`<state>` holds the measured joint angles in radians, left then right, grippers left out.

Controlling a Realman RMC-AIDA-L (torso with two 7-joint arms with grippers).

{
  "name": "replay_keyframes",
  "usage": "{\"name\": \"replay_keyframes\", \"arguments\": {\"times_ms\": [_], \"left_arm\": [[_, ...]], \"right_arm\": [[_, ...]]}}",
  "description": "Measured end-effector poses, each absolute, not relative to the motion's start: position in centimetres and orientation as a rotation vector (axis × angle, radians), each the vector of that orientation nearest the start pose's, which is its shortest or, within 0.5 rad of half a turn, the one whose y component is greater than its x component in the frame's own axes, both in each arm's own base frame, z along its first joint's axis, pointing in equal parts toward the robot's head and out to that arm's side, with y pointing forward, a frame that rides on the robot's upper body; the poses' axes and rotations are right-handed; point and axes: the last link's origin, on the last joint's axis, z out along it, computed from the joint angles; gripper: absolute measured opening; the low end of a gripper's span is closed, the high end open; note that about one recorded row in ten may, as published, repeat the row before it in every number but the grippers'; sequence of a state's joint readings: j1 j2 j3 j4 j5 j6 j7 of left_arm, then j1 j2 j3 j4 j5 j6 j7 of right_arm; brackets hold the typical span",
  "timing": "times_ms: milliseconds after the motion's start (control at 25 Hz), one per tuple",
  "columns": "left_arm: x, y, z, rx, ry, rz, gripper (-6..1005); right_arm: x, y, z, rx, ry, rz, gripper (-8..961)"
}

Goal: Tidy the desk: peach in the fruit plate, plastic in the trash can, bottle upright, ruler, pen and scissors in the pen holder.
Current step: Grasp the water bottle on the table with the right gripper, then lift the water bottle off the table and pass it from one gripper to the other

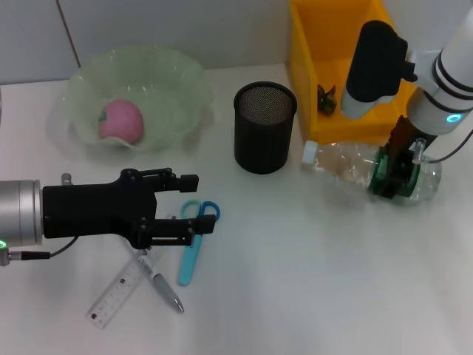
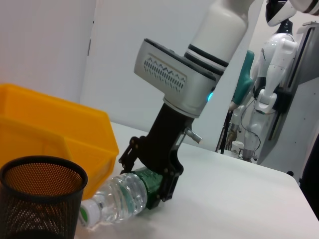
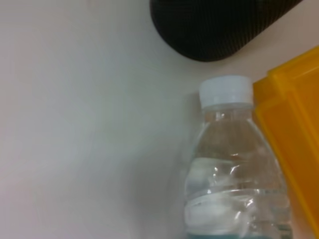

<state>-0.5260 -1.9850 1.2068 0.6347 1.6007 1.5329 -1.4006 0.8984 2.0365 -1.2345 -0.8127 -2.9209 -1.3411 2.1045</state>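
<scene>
The clear bottle (image 1: 347, 164) lies on its side by the yellow bin, its white cap (image 3: 225, 91) toward the pen holder. My right gripper (image 1: 395, 174) is shut around its green label (image 2: 149, 181). My left gripper (image 1: 194, 205) hovers open above the handles of the blue scissors (image 1: 192, 255), holding nothing. Under the left arm lie the pen (image 1: 162, 287) and the clear ruler (image 1: 117, 293). The pink peach (image 1: 120, 120) rests in the green fruit plate (image 1: 177, 81). The black mesh pen holder (image 1: 264, 126) stands at centre.
The yellow bin (image 1: 325, 44) stands at the back right, with a small dark crumpled piece (image 1: 325, 100) inside. It sits close behind the bottle and beside the pen holder (image 2: 40, 199). Bare white desk stretches along the front right.
</scene>
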Motion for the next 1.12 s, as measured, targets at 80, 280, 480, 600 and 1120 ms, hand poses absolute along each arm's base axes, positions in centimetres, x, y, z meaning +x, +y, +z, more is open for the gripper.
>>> {"name": "replay_keyframes", "arguments": {"times_ms": [80,280,480,600,1120], "left_arm": [[-22.6,32.5,-1.6,-2.941,-0.480,-0.765,783],[-22.5,32.6,-1.6,-2.944,-0.474,-0.764,783],[-22.4,32.8,-1.5,-2.941,-0.469,-0.764,783],[-22.4,32.8,-1.5,-2.941,-0.470,-0.764,782],[-22.5,32.7,-1.4,-2.946,-0.469,-0.765,782]], "right_arm": [[22.3,41.8,0.2,-2.589,0.408,-0.972,787],[22.4,41.6,-0.2,-2.596,0.408,-0.963,786],[22.4,41.5,-0.4,-2.603,0.418,-0.954,785],[22.4,41.4,-0.5,-2.608,0.420,-0.953,785],[22.3,41.2,-0.8,-2.619,0.430,-0.946,783]]}}
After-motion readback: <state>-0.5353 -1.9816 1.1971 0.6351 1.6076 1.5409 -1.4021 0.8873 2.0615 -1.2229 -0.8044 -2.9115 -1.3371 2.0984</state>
